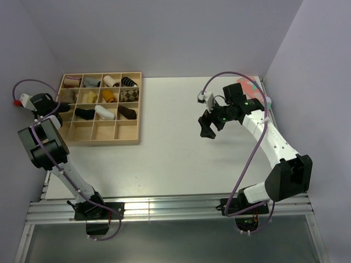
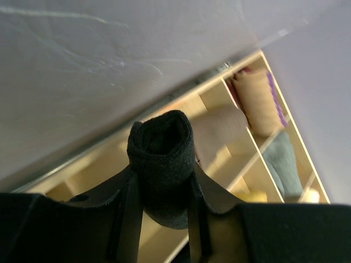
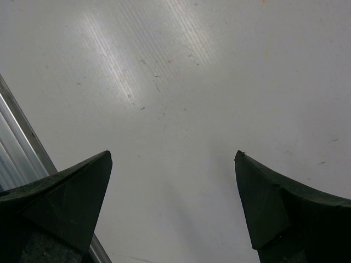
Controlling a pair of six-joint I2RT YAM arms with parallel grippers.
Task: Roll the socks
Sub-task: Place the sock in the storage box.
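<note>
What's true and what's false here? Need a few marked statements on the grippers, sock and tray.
1. The left gripper is shut on a dark rolled sock. True.
2. The right gripper holds a sock. False: it is open and empty, with only bare table between its fingers.
3. The tray sits at the table's far left. True.
4. Every tray compartment holds a sock. False: compartments in the near row are empty.
</note>
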